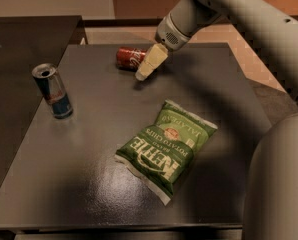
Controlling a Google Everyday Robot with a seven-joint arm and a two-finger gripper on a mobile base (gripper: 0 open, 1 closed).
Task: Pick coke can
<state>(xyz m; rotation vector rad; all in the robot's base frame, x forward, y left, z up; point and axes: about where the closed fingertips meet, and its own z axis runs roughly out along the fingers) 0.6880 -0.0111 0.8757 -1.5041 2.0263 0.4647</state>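
Observation:
The coke can (130, 57) is red with white script and lies on its side at the far middle of the dark table (94, 134). My gripper (150, 64) hangs from the arm that comes in from the upper right. Its pale fingers (153, 60) point down and left, right in front of the can's right end, which they cover. The gripper hangs clear of the tabletop beside the can.
A tall blue-and-silver can (52, 90) stands upright at the table's left. A green Kettle chips bag (165, 148) lies in the middle front. The robot's own body (279, 184) fills the lower right. A second dark surface (19, 49) lies to the left.

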